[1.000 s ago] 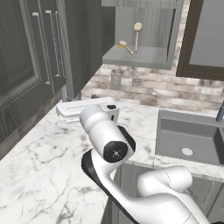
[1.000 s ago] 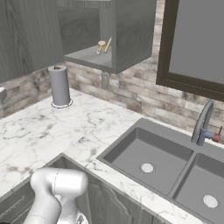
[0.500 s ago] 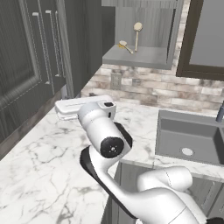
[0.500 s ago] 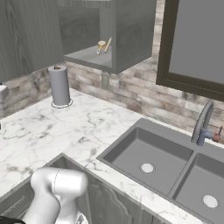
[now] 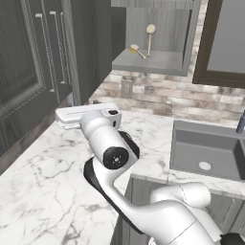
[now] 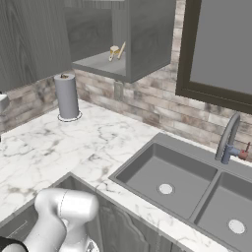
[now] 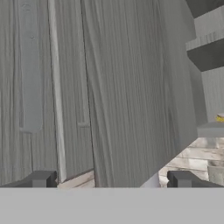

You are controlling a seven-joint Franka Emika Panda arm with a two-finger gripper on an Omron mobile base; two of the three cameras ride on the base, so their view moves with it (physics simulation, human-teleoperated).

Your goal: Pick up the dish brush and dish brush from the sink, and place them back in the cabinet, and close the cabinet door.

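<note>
Left base view. The cabinet point(image 5: 149, 61) sits at upper centre, open, with a flat grey shelf. Two dish brushes stand on that shelf: the left dish brush point(image 5: 137, 50) lies tilted, round head to the left, handle running down to the right; the right dish brush point(image 5: 150, 38) stands near upright, head at top, long axis vertical. They are just beside each other; whether they touch cannot be told. The sink point(image 5: 209, 150) is at right centre, cut off by the right frame edge; the visible basin holds a white drain disc point(image 5: 205, 166). The white arm point(image 5: 106, 143) fills the lower centre, its hand reaching left over the marble counter point(image 5: 38, 191). The fingers are hidden behind the hand here.

Right base view. Cabinet at top centre; both brushes are small against the back of the shelf, heads and handles hard to separate. The cabinet door point(image 6: 29, 39) takes the upper left. A paper towel roll point(image 6: 66, 96) stands on the counter below. Both sink basins show, each with a drain disc; the tap point(image 6: 228, 140) rises at right.

Hand view. The gripper point(image 7: 111, 180) has its fingers spread wide apart, grasping nothing. Grey wood-grain door surface lies ahead. A yellowish speck at the right edge is too small to identify.
</note>
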